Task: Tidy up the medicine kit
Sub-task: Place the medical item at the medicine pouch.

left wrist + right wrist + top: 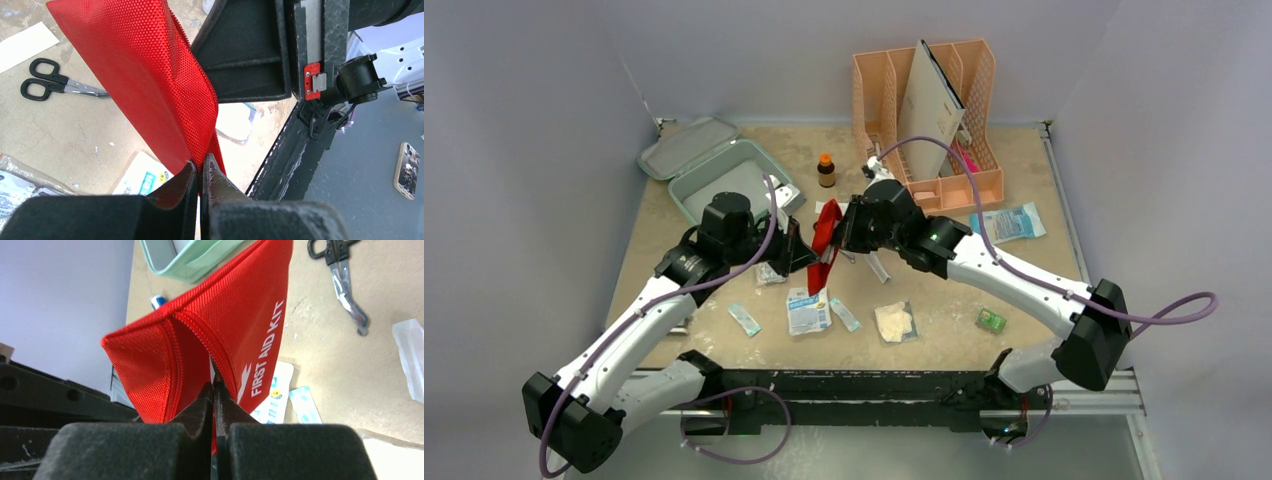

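Your left gripper and right gripper were both clenched on the red first-aid pouch, pinching it from opposite sides and holding it up off the table. The medicine kit lay open at the table's far-left corner, just beyond the left gripper.

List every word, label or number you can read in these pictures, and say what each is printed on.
"FIRST AID KIT": white letters along the side of the red pouch.
Blue-and-white packet lying under the pouch: its print is blurred and cannot be read.
Amber bottle: label too small to read.
Small green box: markings too small to read.
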